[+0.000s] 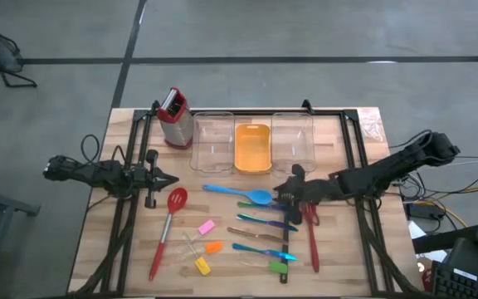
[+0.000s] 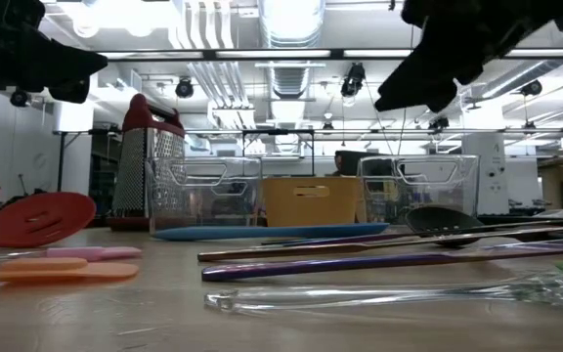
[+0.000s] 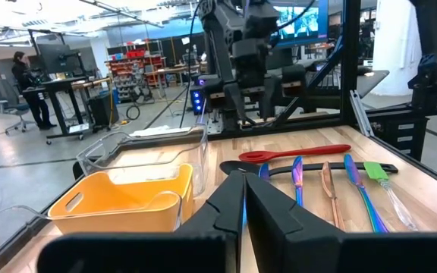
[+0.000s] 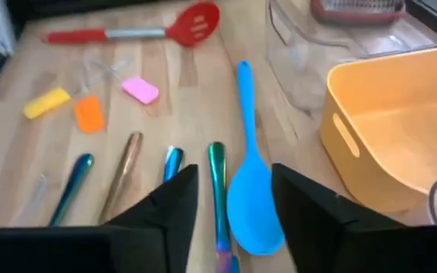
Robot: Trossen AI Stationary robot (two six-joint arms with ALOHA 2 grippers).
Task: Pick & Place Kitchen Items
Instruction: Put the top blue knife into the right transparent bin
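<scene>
The kitchen items lie flat on the wooden table: a blue spoon, a red slotted spoon, a red spoon, a black spoon, thin teal-handled cutlery, and small pink, orange, yellow and green pieces. My right gripper hangs open above the blue spoon's bowl, well clear of the table in the low view. My left gripper waits shut at the table's left, pointing level toward the right.
At the table's far side stand two clear bins with an orange tray between them. A metal box grater with a red top stands left of them. Black frame rails run along the left and right sides.
</scene>
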